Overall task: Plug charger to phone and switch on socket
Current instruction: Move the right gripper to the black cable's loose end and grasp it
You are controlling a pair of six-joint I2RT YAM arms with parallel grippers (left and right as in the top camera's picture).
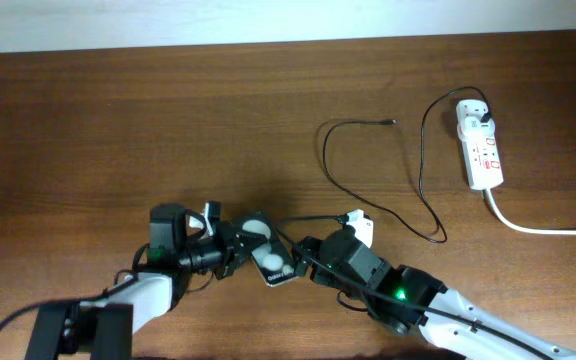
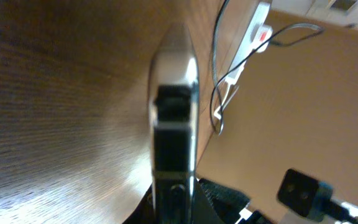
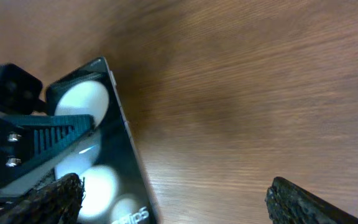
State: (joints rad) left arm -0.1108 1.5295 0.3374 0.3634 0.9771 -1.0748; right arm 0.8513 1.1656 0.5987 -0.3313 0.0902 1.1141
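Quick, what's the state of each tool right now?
Left tool: closed on the flat black glossy smartphone.
Right tool: open, holding nothing.

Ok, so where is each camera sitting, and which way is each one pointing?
Overhead: above the table, looking down; both arms enter from the bottom, left pincer and right pincer meeting at the phone.
Left wrist: low over the tabletop, looking along it toward the socket; a blurred silver-and-black edge, likely the held phone, fills the centre.
Right wrist: close above the phone's face; its own fingertips show at the bottom corners, wide apart.
Shared: overhead and left wrist both show socket and charger; overhead and right wrist, the phone.
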